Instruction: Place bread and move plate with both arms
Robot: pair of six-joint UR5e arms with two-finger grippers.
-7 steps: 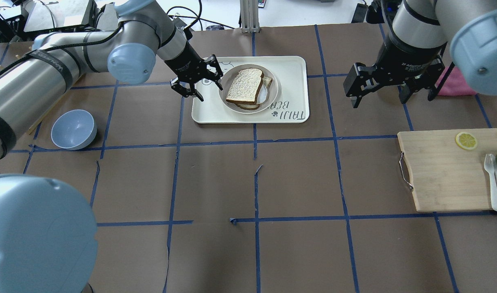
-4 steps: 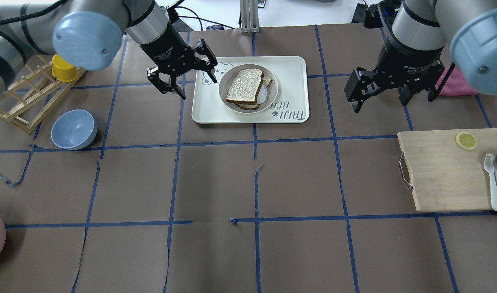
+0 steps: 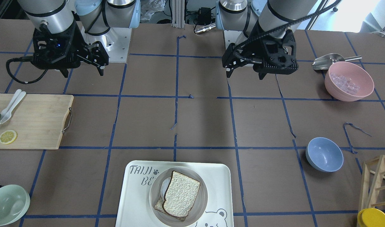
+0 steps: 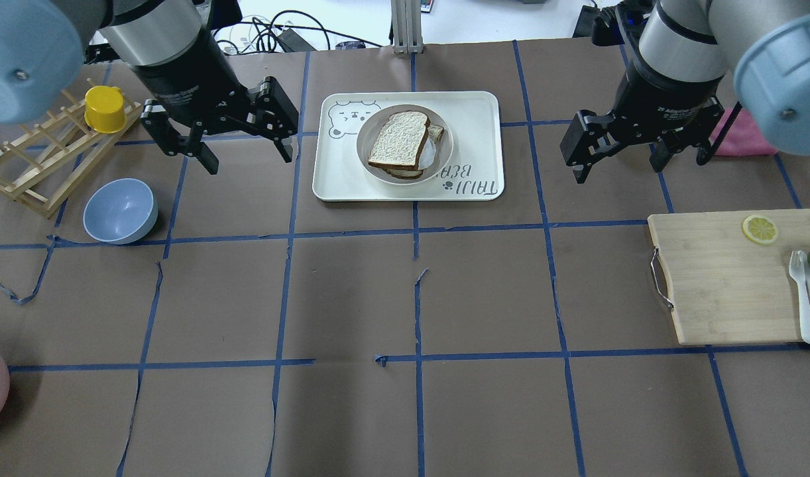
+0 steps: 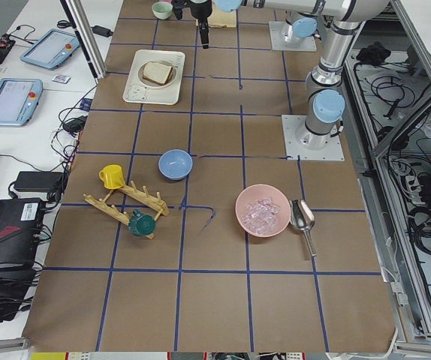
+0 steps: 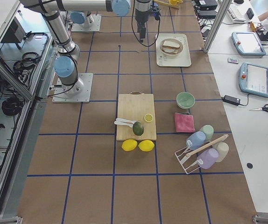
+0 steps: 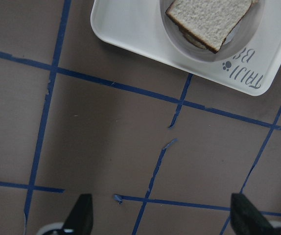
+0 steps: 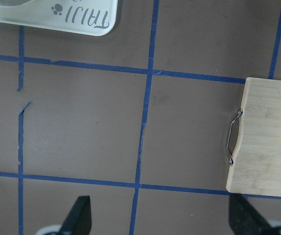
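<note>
The bread point(image 4: 398, 139) lies on the round cream plate point(image 4: 449, 142), on top of another slice with egg white showing at its edge. The plate sits on the bear-print tray point(image 4: 474, 109). My left gripper point(image 4: 248, 159) is open and empty, hovering left of the tray. My right gripper point(image 4: 620, 165) is open and empty, hovering right of the tray. In the front-facing view the bread point(image 3: 181, 194) and plate point(image 3: 203, 186) are near the bottom, with the left gripper point(image 3: 244, 75) and right gripper point(image 3: 83, 73) far behind. The left wrist view shows the bread point(image 7: 209, 17) ahead.
A blue bowl point(image 4: 120, 211) and a wooden rack with a yellow cup point(image 4: 105, 109) stand at the left. A cutting board point(image 4: 730, 278) with lemon slice, avocado and fork lies at the right. A pink bowl of ice point(image 3: 349, 81) and a green bowl point(image 3: 8, 205) stand near table edges.
My left gripper has drawn back from the tray's left edge, moving left and staying open. The bread, plate and right arm have not moved.
</note>
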